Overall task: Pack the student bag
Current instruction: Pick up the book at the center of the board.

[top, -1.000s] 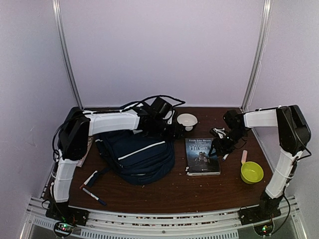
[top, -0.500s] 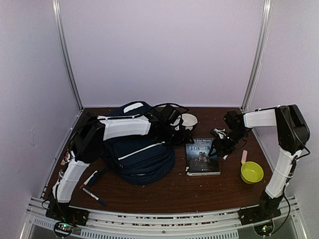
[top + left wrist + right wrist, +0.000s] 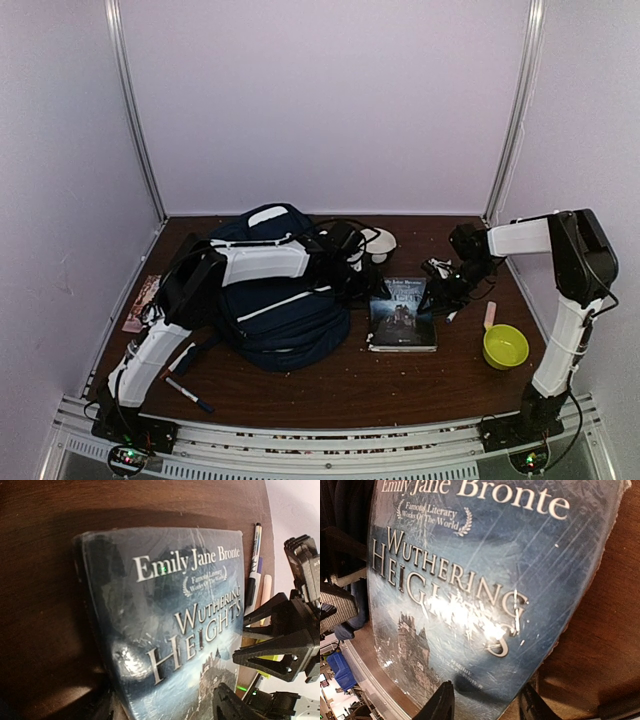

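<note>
Setting: dark brown wooden table (image 3: pixel 330 380) with pale lilac walls on three sides and a metal rail along the near edge.

Item 1, student bag (image 3: pixel 275 310): navy, with a white diagonal stripe. It lies left of centre on the table, with its pale-patched top toward the far wall.

Item 2, left arm (image 3: pixel 262 262): rises from the near-left corner and bends at the elbow. Its white forearm crosses rightward over the bag. The left gripper (image 3: pixel 367 287) sits low at the far-left corner of the book (image 3: pixel 403 318).

Item 3, right arm (image 3: pixel 575 290): stands upright from the near-right corner and folds at the top. Its forearm runs left and the wrist tips downward. The right gripper (image 3: pixel 438 294) is at the book's right edge.

Item 4, other objects:
- white bowl (image 3: pixel 379 242), far of the book
- yellow-green bowl (image 3: pixel 505 346), near right
- black-tipped marker (image 3: pixel 188 394), near left
- thin booklet (image 3: pixel 142 303), at the left edge

Item 5, view differences:
- The overhead view shows both arm poses but hides the fingers.
- The left wrist view reads the cover, "Emily Jane Bronte, Wuthering Heights". It shows the left fingers (image 3: pixel 226 702) parted with the book's left edge between them, and the right gripper's black fingers spread apart at the book's right side. It also shows a capped pen (image 3: pixel 254 562) and a pale stick (image 3: pixel 265 592) just right of the book.
- The right wrist view shows the right fingers (image 3: pixel 442 703) apart over the glossy wrapped cover.
- Whether either pair presses on the book cannot be told, and nothing is clamped.
</note>
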Action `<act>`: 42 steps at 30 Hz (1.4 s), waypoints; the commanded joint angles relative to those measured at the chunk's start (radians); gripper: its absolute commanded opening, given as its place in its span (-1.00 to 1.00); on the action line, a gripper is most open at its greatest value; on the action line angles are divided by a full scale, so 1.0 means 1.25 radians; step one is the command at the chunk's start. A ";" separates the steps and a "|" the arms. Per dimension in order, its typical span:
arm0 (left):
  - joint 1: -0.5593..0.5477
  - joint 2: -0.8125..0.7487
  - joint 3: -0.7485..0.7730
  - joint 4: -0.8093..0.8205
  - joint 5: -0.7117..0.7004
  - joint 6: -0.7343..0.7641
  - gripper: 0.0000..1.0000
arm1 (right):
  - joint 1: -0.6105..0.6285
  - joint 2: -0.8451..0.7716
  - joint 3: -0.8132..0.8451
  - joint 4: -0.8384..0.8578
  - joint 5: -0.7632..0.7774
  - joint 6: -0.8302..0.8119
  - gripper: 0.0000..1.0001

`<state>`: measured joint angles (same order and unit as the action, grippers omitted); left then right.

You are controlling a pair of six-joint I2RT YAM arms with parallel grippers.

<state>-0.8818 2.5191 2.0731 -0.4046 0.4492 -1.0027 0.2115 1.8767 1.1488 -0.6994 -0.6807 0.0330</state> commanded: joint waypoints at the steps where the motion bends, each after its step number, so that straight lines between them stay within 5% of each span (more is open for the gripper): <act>1: -0.012 0.014 0.019 0.079 0.082 -0.013 0.31 | 0.016 0.059 -0.001 0.024 -0.042 0.012 -0.13; 7: -0.023 -0.077 0.004 0.086 0.032 0.056 0.27 | 0.017 0.067 0.000 0.029 -0.041 0.012 -0.11; 11: -0.034 -0.136 -0.044 0.205 0.045 0.091 0.26 | 0.016 0.073 0.001 0.032 -0.047 0.014 -0.11; 19: -0.039 -0.133 -0.149 0.395 0.106 0.010 0.21 | 0.019 0.095 -0.001 0.055 -0.143 0.017 -0.04; 30: -0.037 -0.302 -0.271 0.213 -0.024 0.083 0.21 | 0.110 0.119 0.051 0.090 -0.179 0.046 -0.04; 42: 0.010 -0.398 -0.484 0.122 -0.109 0.001 0.29 | 0.150 0.183 0.103 0.118 -0.156 0.099 -0.06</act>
<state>-0.8692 2.0865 1.4860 -0.2657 0.3248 -0.9737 0.3740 2.0487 1.2762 -0.6262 -0.9455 0.1410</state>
